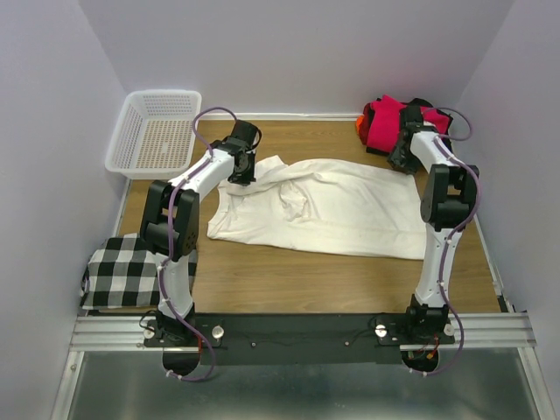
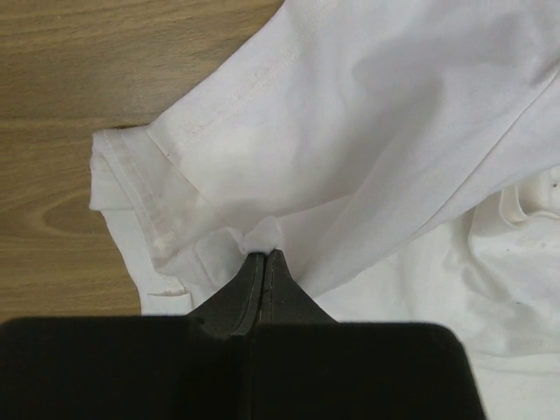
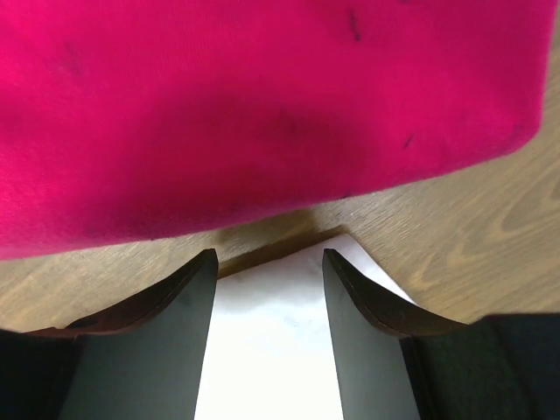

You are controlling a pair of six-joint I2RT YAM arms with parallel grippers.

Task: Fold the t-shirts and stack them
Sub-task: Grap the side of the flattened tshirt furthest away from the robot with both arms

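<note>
The large cream t-shirt [image 1: 341, 210] lies spread across the middle of the table. My left gripper [image 1: 241, 171] is at its far left end. In the left wrist view this gripper [image 2: 264, 254] is shut on a small pinch of cream fabric beside the sleeve hem [image 2: 131, 175]. My right gripper [image 1: 404, 159] is at the shirt's far right corner. It [image 3: 269, 255] stands open, its fingers on either side of the cream corner [image 3: 276, 324]. Just beyond it lies the folded magenta-red t-shirt [image 3: 262, 105] [image 1: 385, 118], with an orange one [image 1: 360, 123] showing at its left edge.
A white mesh basket [image 1: 157, 131] stands at the far left corner. A black-and-white checked cloth [image 1: 127, 271] lies at the near left edge. Bare wooden table [image 1: 306, 280] lies in front of the shirt, and walls close in on three sides.
</note>
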